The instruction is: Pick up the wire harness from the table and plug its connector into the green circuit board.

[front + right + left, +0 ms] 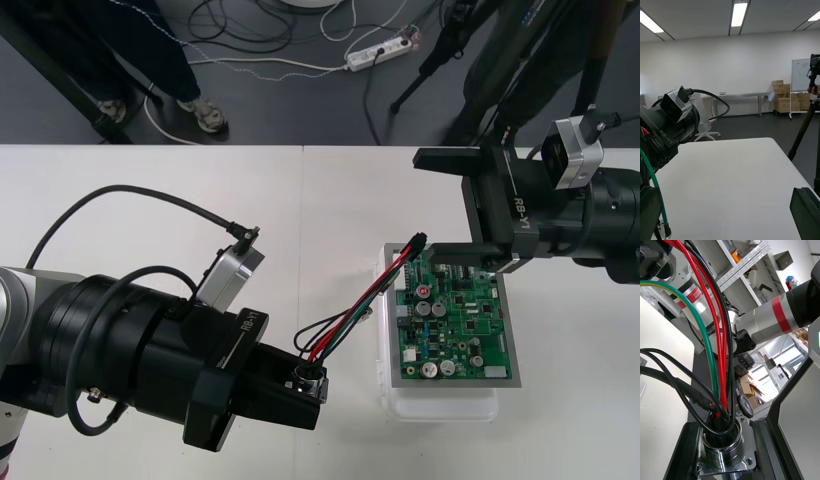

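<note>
Left jaws are pinching the wire harness (345, 310) by its metal socket (720, 452), well above the desk (150, 200) just beside the green board (455, 320). The wires run up to the black plug (415, 242) in the air above the board's far left corner, right by my right jaws, which are spread wide there. So pickup's done. I reckon the plugging is what's left, since the plug's not seated.

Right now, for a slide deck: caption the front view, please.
Left gripper holds harness socket; plug is in the air above the green circuit board, beside the open right gripper.
</note>
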`<state>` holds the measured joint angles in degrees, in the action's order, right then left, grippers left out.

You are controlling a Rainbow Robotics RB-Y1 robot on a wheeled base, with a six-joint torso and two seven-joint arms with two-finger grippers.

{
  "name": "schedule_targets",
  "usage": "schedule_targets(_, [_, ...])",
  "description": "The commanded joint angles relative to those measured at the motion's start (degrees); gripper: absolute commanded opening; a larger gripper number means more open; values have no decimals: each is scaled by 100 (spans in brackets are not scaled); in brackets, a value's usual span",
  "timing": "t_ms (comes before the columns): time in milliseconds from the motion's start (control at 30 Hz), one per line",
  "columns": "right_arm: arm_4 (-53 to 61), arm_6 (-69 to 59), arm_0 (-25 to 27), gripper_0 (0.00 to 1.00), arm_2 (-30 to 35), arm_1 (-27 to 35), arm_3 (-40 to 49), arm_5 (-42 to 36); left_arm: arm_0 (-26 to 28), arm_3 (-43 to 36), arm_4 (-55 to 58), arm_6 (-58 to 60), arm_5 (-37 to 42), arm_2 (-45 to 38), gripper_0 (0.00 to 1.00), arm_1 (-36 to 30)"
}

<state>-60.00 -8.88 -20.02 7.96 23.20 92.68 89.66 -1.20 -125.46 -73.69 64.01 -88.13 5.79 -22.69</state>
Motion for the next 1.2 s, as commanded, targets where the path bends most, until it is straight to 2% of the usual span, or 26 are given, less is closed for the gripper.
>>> schedule_targets(33, [287, -149, -46, 100, 65, 378, -58, 34, -205, -206, -14, 6, -187, 28, 0, 115])
schedule_targets(500, [665, -272, -46, 100, -216, 458, -58, 34, -196, -206, 21, 6, -187, 116, 0, 115])
schedule_targets(1033, [1272, -289, -240, 100, -1315, 800, -58, 34, -196, -206, 39, -20, -187, 124, 0, 115])
schedule_targets(1200, [1527, -298, -319, 100, -1403, 827, -66, 34, -188, -206, 48, -29, -187, 124, 0, 115])
